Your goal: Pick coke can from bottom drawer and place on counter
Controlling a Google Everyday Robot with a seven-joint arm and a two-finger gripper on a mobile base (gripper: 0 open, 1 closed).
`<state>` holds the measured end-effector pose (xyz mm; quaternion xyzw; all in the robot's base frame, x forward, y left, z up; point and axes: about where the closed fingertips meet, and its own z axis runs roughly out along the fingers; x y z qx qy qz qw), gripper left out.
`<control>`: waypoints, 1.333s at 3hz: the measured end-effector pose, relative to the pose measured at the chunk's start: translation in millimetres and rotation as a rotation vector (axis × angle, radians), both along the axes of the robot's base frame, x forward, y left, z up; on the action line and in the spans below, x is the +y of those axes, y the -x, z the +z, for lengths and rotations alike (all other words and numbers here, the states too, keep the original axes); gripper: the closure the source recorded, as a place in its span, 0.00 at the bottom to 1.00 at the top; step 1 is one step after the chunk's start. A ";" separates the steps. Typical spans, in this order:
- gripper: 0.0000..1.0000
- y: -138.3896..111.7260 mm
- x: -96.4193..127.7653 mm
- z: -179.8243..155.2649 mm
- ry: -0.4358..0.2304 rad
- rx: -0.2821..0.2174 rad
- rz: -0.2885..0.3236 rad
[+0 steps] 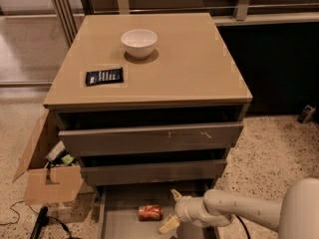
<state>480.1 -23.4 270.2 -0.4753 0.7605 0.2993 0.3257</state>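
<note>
Hovering over the open bottom drawer (122,210), my gripper (171,210) sits at the lower edge of the camera view, with the pale arm coming in from the right. Its two fingers (168,225) are spread apart and hold nothing, one tip high toward the back of the drawer and the other low toward the front. The coke can (150,212) lies on its side on the drawer's flat floor, just left of the fingertips and outside the gap between them; I cannot tell whether either tip touches it. Both upper drawers (149,139) stand partly pulled out above the bottom one. On the counter (194,68) a white bowl (139,42) stands upright near the back, and a flat black packet (103,76) lies nearer the front left edge, well apart from the bowl. An open cardboard box (47,183) rests on the speckled floor against the cabinet's left side.
</note>
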 end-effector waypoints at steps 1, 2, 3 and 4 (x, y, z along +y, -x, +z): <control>0.00 3.0 6.7 -9.7 -0.026 0.023 -0.010; 0.00 -2.8 14.4 -30.0 -0.024 0.040 -0.028; 0.00 -15.4 18.7 -54.1 0.021 0.029 -0.037; 0.00 -26.1 17.8 -77.9 0.082 0.015 -0.046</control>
